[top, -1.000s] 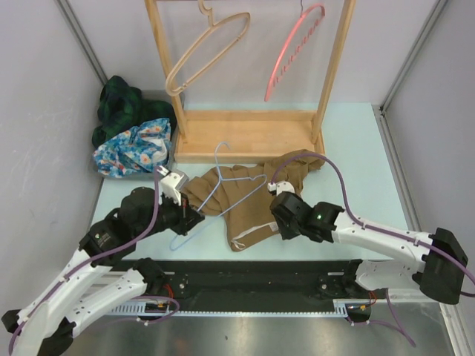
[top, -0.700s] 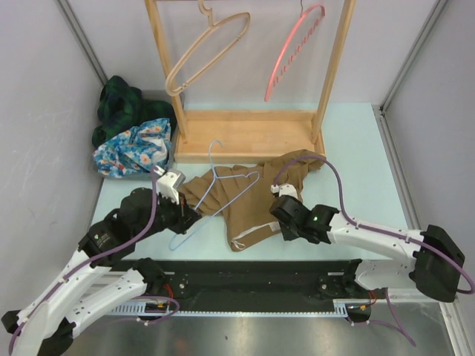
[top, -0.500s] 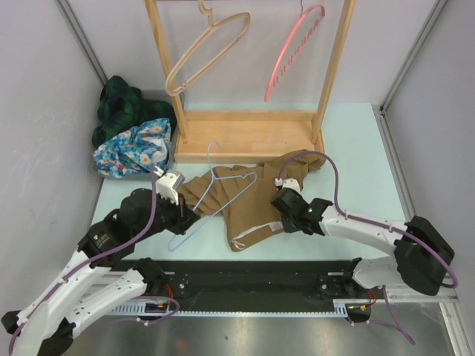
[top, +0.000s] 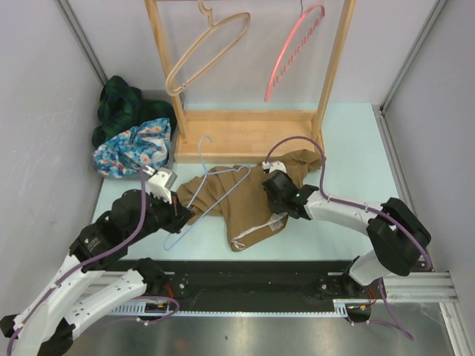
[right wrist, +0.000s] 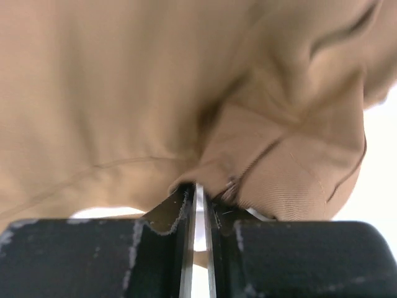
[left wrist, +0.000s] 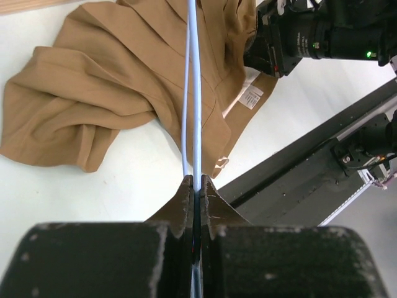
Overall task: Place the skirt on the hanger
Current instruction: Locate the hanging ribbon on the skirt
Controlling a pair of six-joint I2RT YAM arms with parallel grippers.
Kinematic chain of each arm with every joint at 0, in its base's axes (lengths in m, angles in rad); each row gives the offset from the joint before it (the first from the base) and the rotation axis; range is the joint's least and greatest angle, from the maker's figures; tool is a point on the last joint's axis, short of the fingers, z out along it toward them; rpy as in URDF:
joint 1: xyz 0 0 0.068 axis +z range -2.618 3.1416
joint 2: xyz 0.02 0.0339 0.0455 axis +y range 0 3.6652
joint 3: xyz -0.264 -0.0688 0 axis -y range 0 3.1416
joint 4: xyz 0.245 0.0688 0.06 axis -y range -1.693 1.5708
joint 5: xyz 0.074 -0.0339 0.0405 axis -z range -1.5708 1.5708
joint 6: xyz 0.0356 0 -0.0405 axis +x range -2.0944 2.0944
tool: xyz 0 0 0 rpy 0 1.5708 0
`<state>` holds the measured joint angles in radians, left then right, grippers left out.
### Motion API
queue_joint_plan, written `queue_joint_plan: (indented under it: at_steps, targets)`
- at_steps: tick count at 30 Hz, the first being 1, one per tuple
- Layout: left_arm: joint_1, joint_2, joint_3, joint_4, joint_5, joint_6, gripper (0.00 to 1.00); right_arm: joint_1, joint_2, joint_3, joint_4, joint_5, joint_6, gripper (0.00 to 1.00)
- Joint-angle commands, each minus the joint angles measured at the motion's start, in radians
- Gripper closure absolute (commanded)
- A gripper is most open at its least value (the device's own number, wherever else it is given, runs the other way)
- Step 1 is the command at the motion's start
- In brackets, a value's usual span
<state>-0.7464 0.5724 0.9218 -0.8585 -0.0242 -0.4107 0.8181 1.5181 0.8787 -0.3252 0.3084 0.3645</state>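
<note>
left gripper (left wrist: 196, 185) fingers pinch the blue hanger (left wrist: 194, 93) held above the skirt (left wrist: 118, 81); right gripper (right wrist: 198, 194) fingers pinch a skirt fold.

We find the widest opening on the bare table (top: 356, 152) right of the skirt (top: 245, 211), between the right arm (top: 345, 215) and the wooden rack (top: 245, 137). The rack's base closes the far side, a tan hanger (top: 204, 55) and a pink hanger (top: 293, 52) hanging above it. A clothes pile (top: 130, 137) fills the far-left corner. The middle is taken: the left gripper (left wrist: 195, 186) clamps the blue hanger (left wrist: 194, 93) above the skirt, and the right gripper (right wrist: 198, 192) pinches its cloth.
</note>
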Motion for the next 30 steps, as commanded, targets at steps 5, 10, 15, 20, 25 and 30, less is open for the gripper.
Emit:
queue_joint_plan:
  at_steps: [5, 10, 15, 20, 25, 30]
  targets:
    - [-0.005, -0.022, 0.074, -0.014, 0.015, 0.03, 1.0, -0.106, -0.032, 0.111, 0.091, -0.06, -0.068, 0.86]
    - [-0.005, -0.039, 0.063, 0.018, 0.233, 0.084, 1.0, -0.157, 0.109, 0.178, 0.046, -0.038, -0.124, 0.85]
    - [-0.005, -0.051, 0.006, 0.093, 0.343, 0.073, 1.0, -0.191, 0.186, 0.227, -0.006, -0.011, -0.095, 0.87]
    - [-0.005, -0.011, -0.04, 0.114, 0.352, 0.047, 1.0, -0.221, 0.156, 0.195, -0.031, -0.012, -0.03, 0.88]
    - [-0.014, 0.018, -0.093, 0.139, 0.288, 0.023, 1.0, -0.247, 0.094, 0.146, -0.025, -0.069, 0.001, 0.87]
    - [-0.033, 0.029, -0.132, 0.153, 0.147, -0.008, 1.0, -0.249, -0.008, 0.082, -0.003, -0.169, -0.018, 0.81]
